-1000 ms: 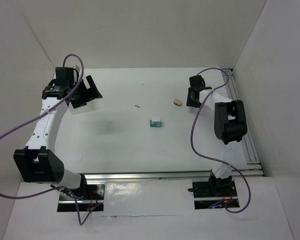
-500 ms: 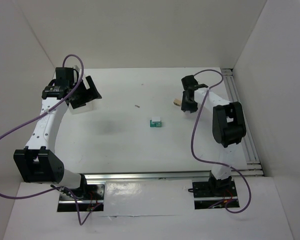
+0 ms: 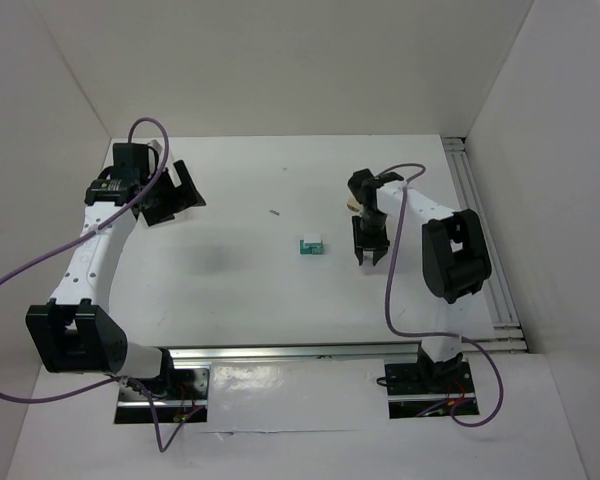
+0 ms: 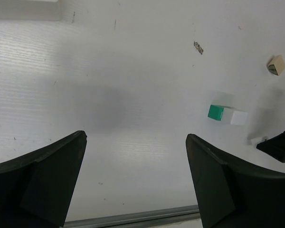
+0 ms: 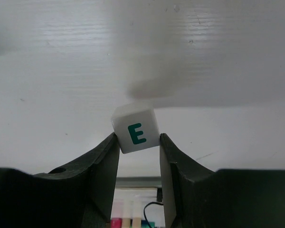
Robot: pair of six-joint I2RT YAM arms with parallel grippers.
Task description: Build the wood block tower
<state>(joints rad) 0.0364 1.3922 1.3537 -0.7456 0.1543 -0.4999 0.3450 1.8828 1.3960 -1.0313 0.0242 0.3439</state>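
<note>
Fingers (image 5: pixel 102 164) of the right gripper (image 5: pixel 138 138) stand narrow on my right wrist feed. They pinch a lettered white cube (image 5: pixel 135 128) by two opposite sides, right at their tips. The face turned to that camera carries a green E, and the cube sits slightly tilted in the grip. I cannot tell whether it is clear of the table (image 3: pixel 230 290) or resting on it. From overhead the gripper covers the cube, so that camera gives me no help.

On my left wrist feed the left gripper (image 4: pixel 136 138) is spread wide with nothing between its fingers. Overhead it sits at the far left of the table, well apart from every block.

The teal-green cube (image 4: pixel 215 112) lies near the middle of the table, with a second white block (image 4: pixel 238 117) touching it. Both views read as white on top of teal, though I cannot rule out that they lie side by side. The right gripper is near this pair, to its right, and apart from it.

The tan block (image 4: pixel 276 65) lies farther back on the table, beyond the right gripper and apart from the teal and white pair. A small dark speck (image 4: pixel 198 47) marks the tabletop between the left gripper and the blocks.
</note>
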